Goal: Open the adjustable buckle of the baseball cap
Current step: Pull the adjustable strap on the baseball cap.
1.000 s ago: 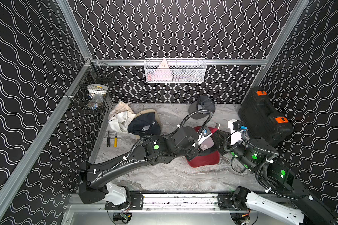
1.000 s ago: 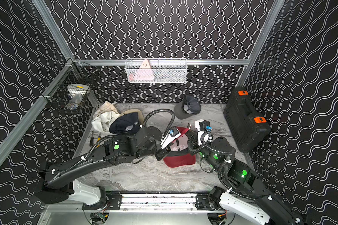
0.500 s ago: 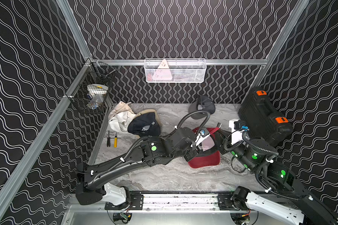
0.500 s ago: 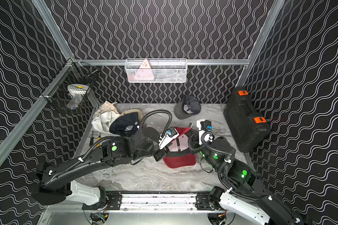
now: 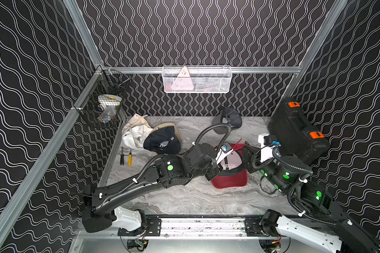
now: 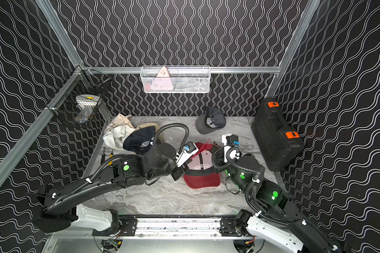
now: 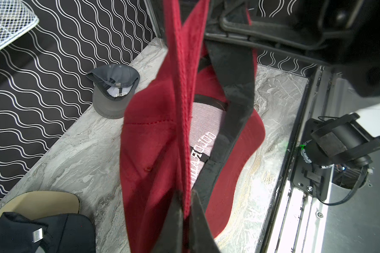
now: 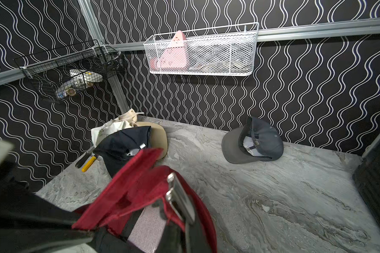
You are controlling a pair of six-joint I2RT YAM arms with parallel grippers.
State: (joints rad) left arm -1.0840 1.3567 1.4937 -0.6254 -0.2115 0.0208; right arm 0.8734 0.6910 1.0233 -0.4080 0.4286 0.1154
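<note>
Baseball cap [image 5: 230, 181], COLORADO [image 6: 199, 167] inside, left tool [image 7: 185, 197] pinching strap [image 7: 180, 87], right tool [image 5: 245, 152] gripping cap

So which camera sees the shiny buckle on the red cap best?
The right wrist view: the silver buckle sits close and large on the red cap. The left wrist view shows much of the cap, but not the buckle clearly. In both top views the cap is small, buckle not discernible.

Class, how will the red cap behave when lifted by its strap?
Probably floppy: the red cap folds and sags below the strap pinched in the left gripper. Likely light, being thin cloth. Its brim looks stiffer, holding its shape.
</note>
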